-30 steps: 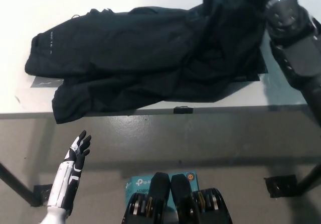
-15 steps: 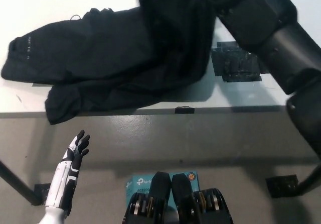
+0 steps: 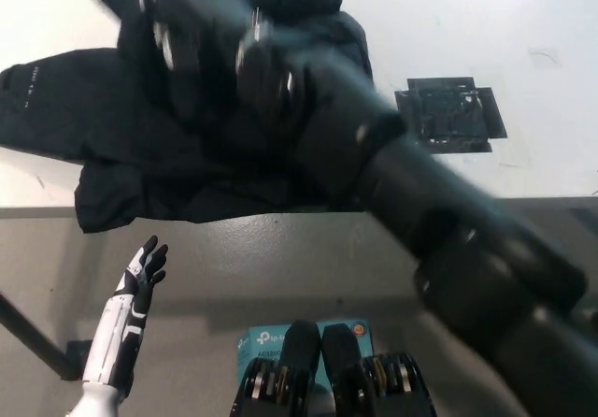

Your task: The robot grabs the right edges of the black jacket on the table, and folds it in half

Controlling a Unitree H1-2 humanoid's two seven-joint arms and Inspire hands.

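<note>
Swept from the frame's upper right across to the upper left: the right arm (image 3: 392,183), now blurred and diagonal. Dragged leftward with it, the black jacket (image 3: 140,155), bunched over its left half, uncovering a black patch (image 3: 450,114) on the table (image 3: 542,62).

A "tp-link" logo shows on the teal box (image 3: 271,340) on the floor.
</note>
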